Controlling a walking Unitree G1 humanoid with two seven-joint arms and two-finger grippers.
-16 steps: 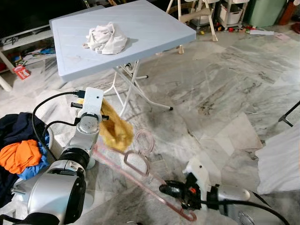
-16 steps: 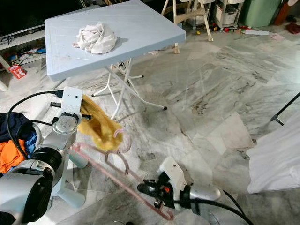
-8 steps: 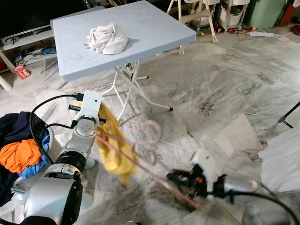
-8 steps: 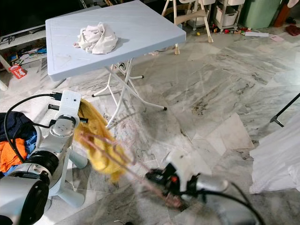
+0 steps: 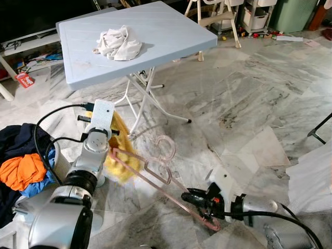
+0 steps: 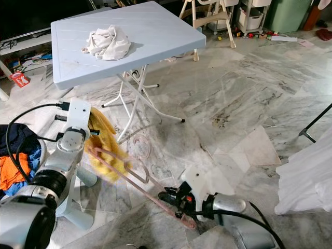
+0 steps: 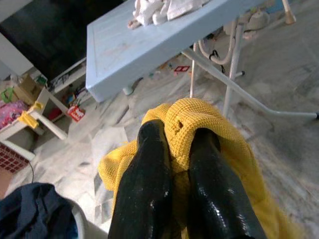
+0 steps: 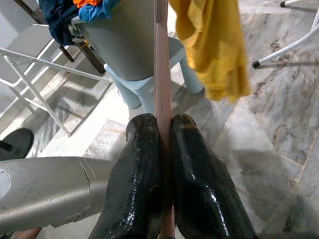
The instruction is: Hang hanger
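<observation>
A pink hanger (image 8: 161, 59) slants low over the marble floor, and its hook (image 5: 165, 145) points toward the table legs. My right gripper (image 5: 196, 199) is shut on the hanger's bar near its right end, and the fingers (image 8: 144, 149) pinch the bar. The hanger's far end reaches into a yellow knitted garment (image 5: 122, 156). My left gripper (image 7: 178, 130) is shut on a bunch of that garment, which hangs below my left wrist (image 5: 100, 118) beside the table.
A light blue folding table (image 5: 171, 31) carries a crumpled white cloth (image 5: 118, 42), with its white legs (image 5: 148, 98) just behind the garment. A pile of orange and dark clothes (image 5: 21, 171) lies at the left. White fabric (image 5: 311, 176) and a black stand leg (image 5: 319, 129) are at the right.
My right gripper moved the hanger only a little. The yellow garment swayed with it and now hangs bunched closer under my left gripper.
</observation>
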